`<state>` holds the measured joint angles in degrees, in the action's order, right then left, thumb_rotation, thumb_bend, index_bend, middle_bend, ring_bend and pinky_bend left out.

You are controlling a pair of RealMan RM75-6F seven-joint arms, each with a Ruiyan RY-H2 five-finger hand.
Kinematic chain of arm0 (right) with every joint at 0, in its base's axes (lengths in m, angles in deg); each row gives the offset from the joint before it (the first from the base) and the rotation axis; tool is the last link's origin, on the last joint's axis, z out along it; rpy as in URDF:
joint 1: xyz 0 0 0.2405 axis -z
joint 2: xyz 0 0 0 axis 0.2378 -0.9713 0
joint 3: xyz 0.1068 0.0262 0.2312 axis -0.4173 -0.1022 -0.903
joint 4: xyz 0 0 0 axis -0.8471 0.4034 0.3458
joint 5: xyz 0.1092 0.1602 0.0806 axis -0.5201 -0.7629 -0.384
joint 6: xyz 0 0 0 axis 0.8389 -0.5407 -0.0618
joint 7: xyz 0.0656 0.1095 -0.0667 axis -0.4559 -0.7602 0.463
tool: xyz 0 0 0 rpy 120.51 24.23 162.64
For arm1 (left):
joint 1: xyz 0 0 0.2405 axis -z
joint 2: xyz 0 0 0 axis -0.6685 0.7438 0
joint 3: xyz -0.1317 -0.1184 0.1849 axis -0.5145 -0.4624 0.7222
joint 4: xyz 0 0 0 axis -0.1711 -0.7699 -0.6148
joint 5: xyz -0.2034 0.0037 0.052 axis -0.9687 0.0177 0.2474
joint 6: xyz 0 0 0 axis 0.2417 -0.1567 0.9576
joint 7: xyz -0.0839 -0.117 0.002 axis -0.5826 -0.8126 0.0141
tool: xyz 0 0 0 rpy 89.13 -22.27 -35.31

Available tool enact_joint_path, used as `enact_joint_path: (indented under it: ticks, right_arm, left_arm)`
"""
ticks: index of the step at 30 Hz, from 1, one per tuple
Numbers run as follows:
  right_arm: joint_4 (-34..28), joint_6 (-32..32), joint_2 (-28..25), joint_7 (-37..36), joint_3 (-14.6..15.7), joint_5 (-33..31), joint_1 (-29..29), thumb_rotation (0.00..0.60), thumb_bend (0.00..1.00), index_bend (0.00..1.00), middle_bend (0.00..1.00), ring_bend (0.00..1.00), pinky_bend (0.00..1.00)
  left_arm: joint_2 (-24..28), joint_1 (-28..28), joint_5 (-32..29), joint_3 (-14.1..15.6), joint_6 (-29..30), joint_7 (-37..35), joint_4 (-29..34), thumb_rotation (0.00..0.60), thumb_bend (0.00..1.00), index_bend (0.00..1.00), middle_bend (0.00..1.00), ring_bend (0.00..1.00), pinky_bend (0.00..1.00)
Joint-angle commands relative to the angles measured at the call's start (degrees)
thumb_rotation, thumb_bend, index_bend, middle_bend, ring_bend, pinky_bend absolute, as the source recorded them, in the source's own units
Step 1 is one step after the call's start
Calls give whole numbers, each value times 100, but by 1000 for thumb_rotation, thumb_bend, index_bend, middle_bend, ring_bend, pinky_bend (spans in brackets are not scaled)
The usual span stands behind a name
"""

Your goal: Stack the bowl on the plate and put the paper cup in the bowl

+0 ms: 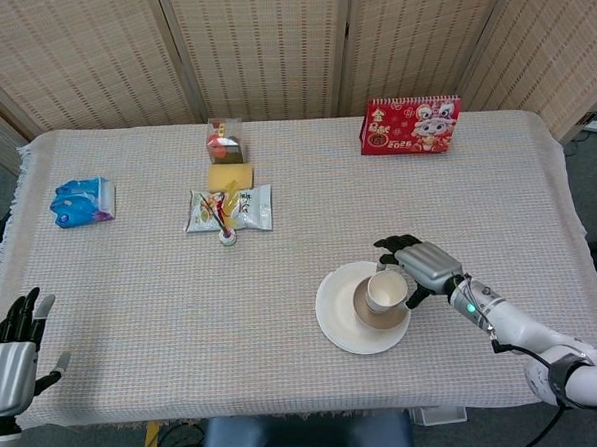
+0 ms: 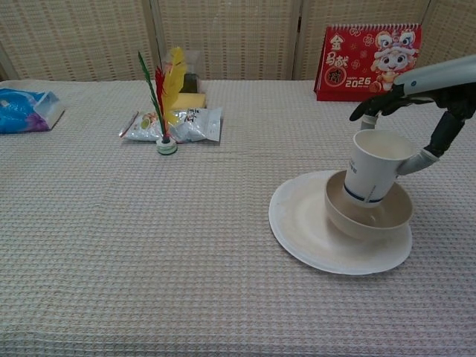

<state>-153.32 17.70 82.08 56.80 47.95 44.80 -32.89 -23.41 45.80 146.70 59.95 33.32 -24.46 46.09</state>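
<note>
A white plate (image 1: 335,314) (image 2: 301,223) lies near the table's front right, and a beige bowl (image 1: 368,312) (image 2: 390,218) sits on its right half. The white paper cup (image 1: 386,291) (image 2: 374,167) stands slightly tilted with its base down inside the bowl. My right hand (image 1: 424,267) (image 2: 428,100) grips the cup from the right, dark fingers over its rim. My left hand (image 1: 9,356) hangs off the table's front left corner, fingers spread, holding nothing; the chest view does not show it.
A red calendar (image 1: 411,125) (image 2: 370,62) stands at the back right. A snack packet (image 1: 230,209) (image 2: 178,123) with a feathered shuttlecock (image 2: 164,100), a yellow block (image 1: 230,176) and a clear box (image 1: 226,139) sit at centre back. A blue packet (image 1: 81,202) (image 2: 24,108) lies far left.
</note>
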Motion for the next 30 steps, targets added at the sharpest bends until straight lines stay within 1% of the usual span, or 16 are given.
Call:
enact_joint_path:
  ticks: [1,11,16,18,20,24,25,26,30]
  right_arm:
    - [80,-3,129,123,94,-103,-32,600,219,370,58,0,0]
    - [331,-103,514,534,224,-416,-182,600,223,370,57,0,0]
    - [382,-127,600,665,275,-550,-236,600,221,368,52,0,0]
    - [385,-105,611,677,288,-593,-254,600,211,350,43,0,0]
    - [383,-65,605,701,314,-616,-278,600,204,306,34,0,0]
    - [324,147,502,654,349,-655,-350,600,179,55,0,0,0]
    - [300,173,466,634,346,-641,-359,600,173,20,0,0,0]
    - [272,194,427,615,342,-626,-365,600,165,1,0,0,0]
    - [82,171,177,468,258,-506,-331,600,136,0,0,0,0]
  left_arm:
    - [4,-12,9,-4,24,-5,7,600,314,0,0,0,259]
    - [55,-49,18,-26,95,-105,11,600,314,0,0,0,259]
    - [76,-73,8,-36,127,-135,18,600,314,0,0,0,259]
    - [83,-79,17,-38,142,-148,21,600,314,0,0,0,259]
    - [86,-88,24,-40,160,-150,24,600,314,0,0,0,259]
    - [94,-97,40,-40,176,-162,30,600,315,0,0,0,259]
    - [95,-98,45,-42,181,-163,29,600,314,0,0,0,259]
    - [95,-98,48,-43,182,-163,27,600,314,0,0,0,259]
    - [89,-94,38,-46,162,-160,15,600,315,0,0,0,259]
